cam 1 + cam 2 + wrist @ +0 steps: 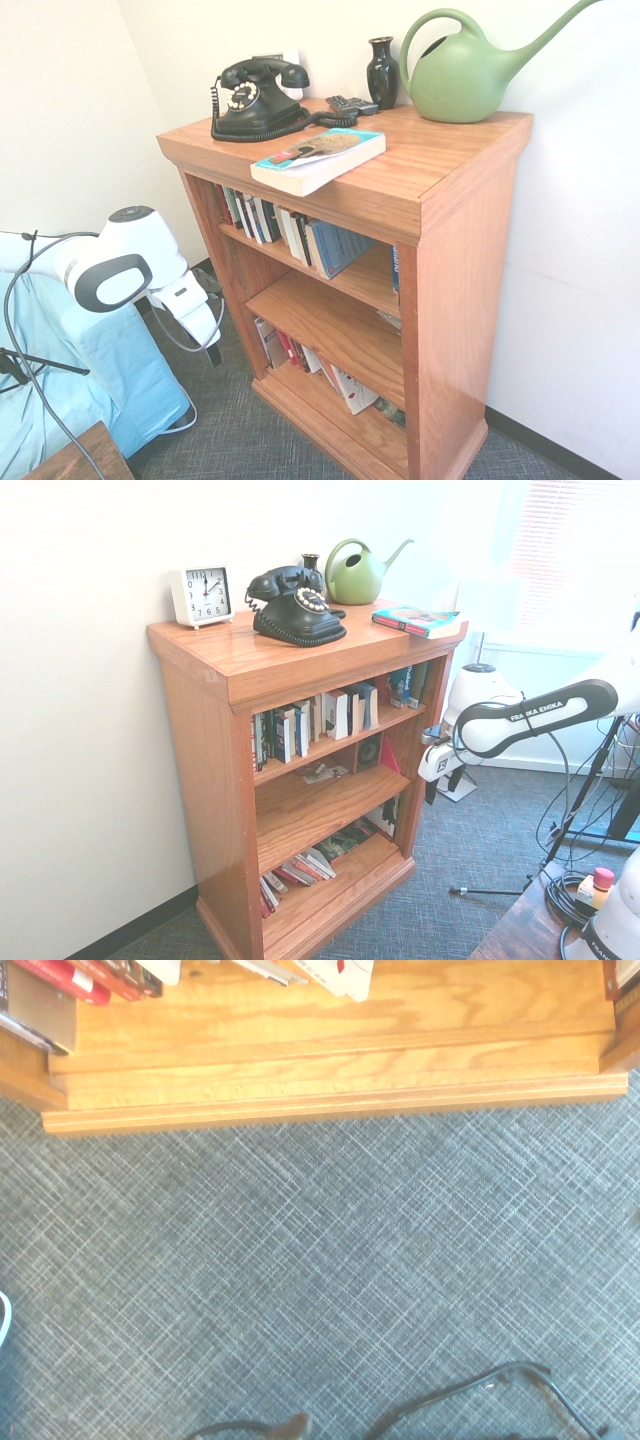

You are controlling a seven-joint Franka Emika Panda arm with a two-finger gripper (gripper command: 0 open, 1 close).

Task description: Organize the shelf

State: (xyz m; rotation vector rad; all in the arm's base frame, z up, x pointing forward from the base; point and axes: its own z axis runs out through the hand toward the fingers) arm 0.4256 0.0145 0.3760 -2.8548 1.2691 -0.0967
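Open, empty gripper [441, 784] hangs before the shelf [315, 665]; the watering can's [455, 80] spout tip is cut off; the shelf stands upright beside the wall, its front facing the arm, its long axis vertical.

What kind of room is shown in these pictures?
It looks like a home study or office, though I cannot be sure: a wooden bookcase holding books, an old-style telephone and clock on top, and window blinds.

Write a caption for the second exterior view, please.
A robot arm waits beside a wooden bookcase topped by clock, telephone, watering can and book.
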